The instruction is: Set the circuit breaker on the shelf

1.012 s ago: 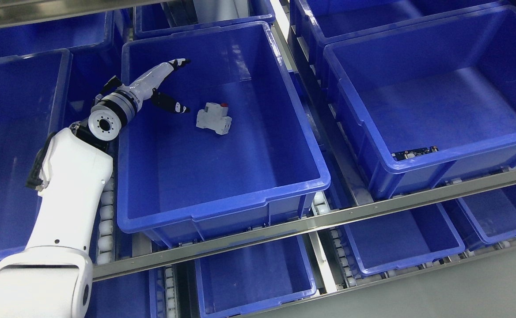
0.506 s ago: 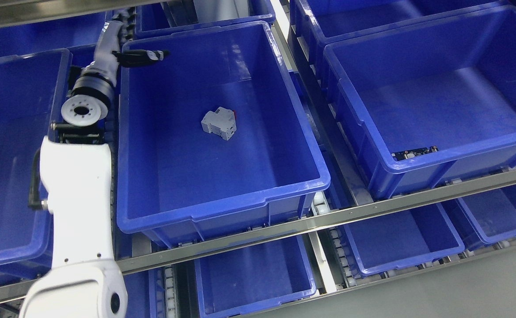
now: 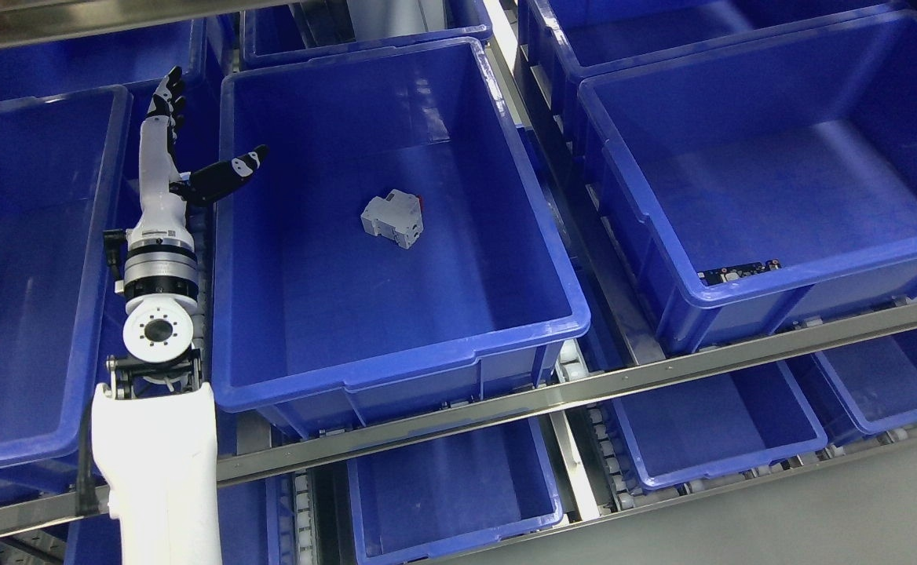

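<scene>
Resting spot of the part: the grey circuit breaker lies tipped on its side on the floor of the middle blue bin, a little behind the bin's centre, clear of all four walls, a red tab showing at its upper right edge.
Head view, left hand: the left hand is outside that bin, above the gap between the bin's left wall and the neighbouring left bin; fingers stretched out and the thumb splayed toward the bin, holding nothing.
Why the hand sits so: with the breaker down in the bin and well apart from the hand, I judge the placing done; the spread fingers fit a hand that has no more to grip.
Why the bins sit so: they rest on roller tracks held behind a metal front rail, which looks meant to keep them from rolling off the shelf.
Right hand: not in view.
Count, circuit breakers: one.
Count, circuit boards: one small board lying against the front wall of the right bin.
Count, robot hands showing: one.
Count, bins: three large ones on this shelf level, parts of others behind and on the level below; the total cannot be counted.
</scene>
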{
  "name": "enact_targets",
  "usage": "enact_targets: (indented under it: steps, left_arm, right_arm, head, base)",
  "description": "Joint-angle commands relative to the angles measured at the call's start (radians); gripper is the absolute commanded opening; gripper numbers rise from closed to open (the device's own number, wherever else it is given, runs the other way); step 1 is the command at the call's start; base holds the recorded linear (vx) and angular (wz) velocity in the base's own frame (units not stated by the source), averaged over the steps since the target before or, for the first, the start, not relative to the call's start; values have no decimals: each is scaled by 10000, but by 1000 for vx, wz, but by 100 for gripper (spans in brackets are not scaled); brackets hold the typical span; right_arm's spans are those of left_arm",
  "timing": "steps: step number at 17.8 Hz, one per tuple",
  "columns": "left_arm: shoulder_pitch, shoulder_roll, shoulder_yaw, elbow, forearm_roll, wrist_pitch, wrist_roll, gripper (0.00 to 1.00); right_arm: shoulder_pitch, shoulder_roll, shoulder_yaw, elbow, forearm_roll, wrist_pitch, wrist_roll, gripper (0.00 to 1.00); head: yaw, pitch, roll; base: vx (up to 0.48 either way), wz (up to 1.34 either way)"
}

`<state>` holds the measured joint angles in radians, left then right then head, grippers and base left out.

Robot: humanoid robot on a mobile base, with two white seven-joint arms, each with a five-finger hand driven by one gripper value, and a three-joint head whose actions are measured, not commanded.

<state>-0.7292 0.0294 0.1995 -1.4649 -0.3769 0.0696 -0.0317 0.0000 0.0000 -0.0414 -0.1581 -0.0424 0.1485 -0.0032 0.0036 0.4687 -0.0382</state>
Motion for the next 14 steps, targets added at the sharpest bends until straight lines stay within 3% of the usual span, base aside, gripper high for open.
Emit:
enact_targets:
  steps: [1, 3, 6, 14]
  left_arm:
    - [908, -119, -888, -2470, 226, -1305, -52, 100]
    - [1673, -119, -1044, -2485, 226, -1798, -52, 100]
    - [2840, -119, -922, -2486, 226, -3332, -52, 100]
    - [2828, -119, -493, -2486, 379, -3381, 10, 100]
  right_arm:
    - [154, -174, 0, 1, 10, -1010, 1, 100]
    - [154, -174, 0, 1, -5, -1010, 1, 100]
    - [154, -174, 0, 1, -6, -1010, 1, 100]
    - [154, -174, 0, 1, -5, -1010, 1, 100]
  head:
    - [0, 0, 0]
    - [0, 0, 0]
    - [0, 3, 0]
    - [0, 3, 0]
  base:
    - [0, 0]
    - [0, 0]
    - [0, 0]
    - [-3, 26]
